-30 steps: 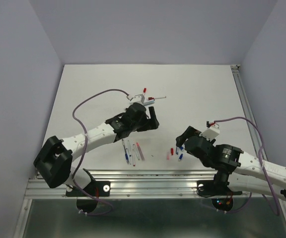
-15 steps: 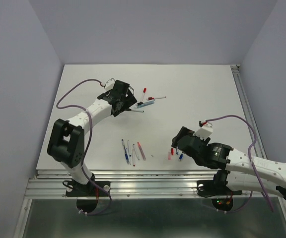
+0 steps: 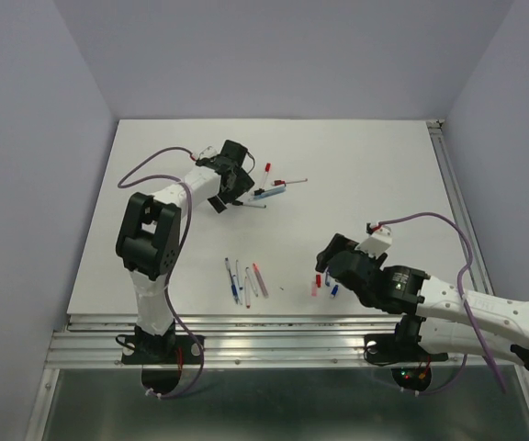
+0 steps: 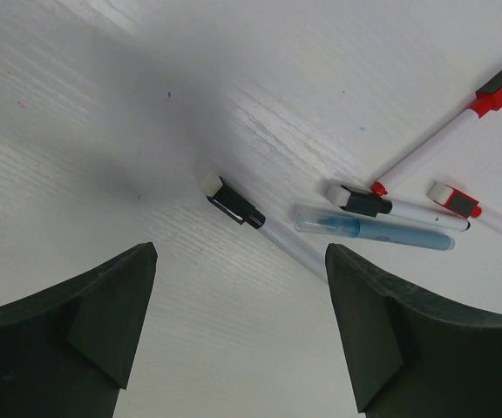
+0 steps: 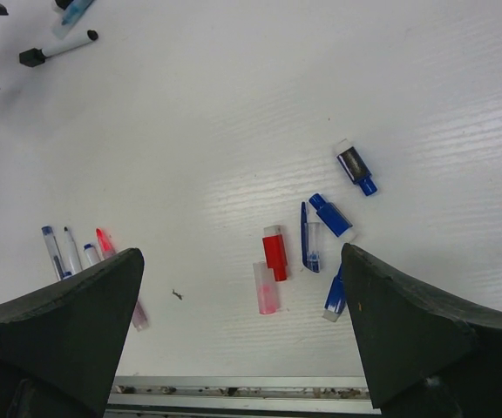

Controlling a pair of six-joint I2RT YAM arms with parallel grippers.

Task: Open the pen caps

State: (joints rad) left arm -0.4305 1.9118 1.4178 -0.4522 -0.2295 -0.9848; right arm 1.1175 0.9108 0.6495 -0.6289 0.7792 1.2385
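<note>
Left gripper (image 4: 240, 261) is held open and empty over a black-capped marker (image 4: 238, 206) at far left; right gripper (image 5: 242, 252) is held open and empty over loose pen caps (image 5: 274, 253) at near right.

Left white-and-black arm (image 3: 174, 190): stretched far forward, elbow up, wrist tipped down.
Left black two-finger end effector (image 4: 238, 257): jaws spread wide, gripping nothing.
Right black two-finger end effector (image 5: 242, 257): low, gaping, empty.

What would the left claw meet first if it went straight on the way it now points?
Probably the black-capped pen lying just ahead of the open left claw; else the table beside it. Depth is unclear.
</note>
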